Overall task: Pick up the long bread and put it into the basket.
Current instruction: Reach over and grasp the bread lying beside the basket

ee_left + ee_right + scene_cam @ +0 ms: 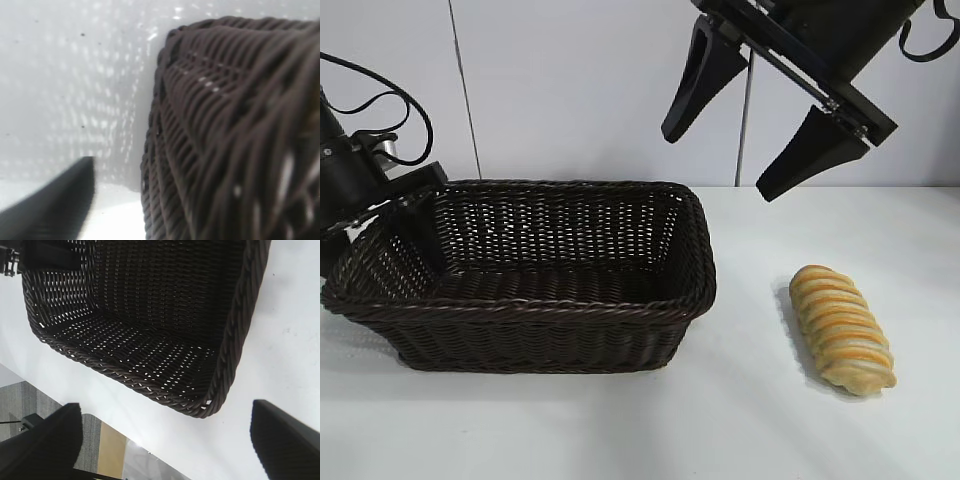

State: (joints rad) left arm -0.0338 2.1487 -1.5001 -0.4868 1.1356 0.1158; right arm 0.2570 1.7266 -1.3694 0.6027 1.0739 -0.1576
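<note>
No brand, label or writing can be read on anything in view.

The basket (525, 290) stands on the white table (740, 420), toward the left side in the exterior view, and nothing lies inside it. The long bread (842, 328) lies on the table to the right of the basket, apart from it, one end pointing roughly toward the camera (its ridges striped pale and orange-brown).

The right gripper (745, 125) hangs in the air above the gap between basket and bread, its two dark fingers (695, 85) spread wide and holding nothing. Its arm is cut off by the top edge of the exterior view. The right wrist view looks down into the basket, with both fingertips at the picture's edges.

The left gripper (395, 200) sits at the basket's far left end, at the rim. Much of it is hidden behind the wicker wall, and its arm runs out of the frame. The left wrist view is blurred: it shows the basket's outer weave very close and one dark finger (55, 205) beside it. I cannot tell how far these fingers stand apart, or whether they grip the rim.
</note>
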